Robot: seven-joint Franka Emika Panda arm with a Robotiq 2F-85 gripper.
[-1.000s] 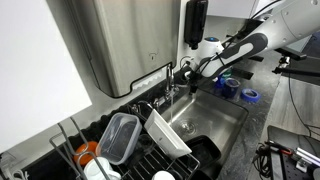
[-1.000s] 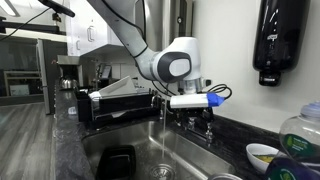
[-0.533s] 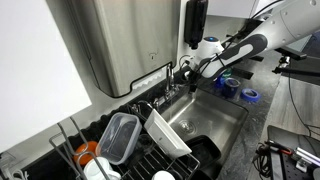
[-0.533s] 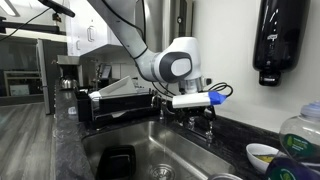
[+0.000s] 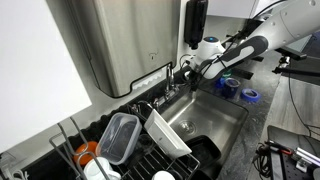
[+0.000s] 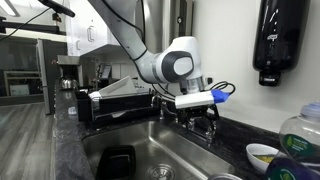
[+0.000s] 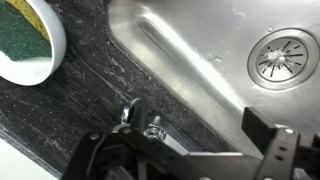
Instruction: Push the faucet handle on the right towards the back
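Now I am holding my pincer (image 7: 180, 145) over the back rim of the sink (image 7: 170, 50), its fingers spreading wide apart. The handle (image 7: 138, 118) is standing on the dark counter (image 7: 85, 95) behind the sink, between my fingers and nearer one of them; I cannot tell whether either is touching it. A bowl (image 7: 57, 48) holding a sponge (image 7: 18, 35) is sitting nearby.

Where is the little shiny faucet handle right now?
In the wrist view the faucet handle sits on the dark counter right beside the sink, low in the picture, with the sponge bowl up-left.
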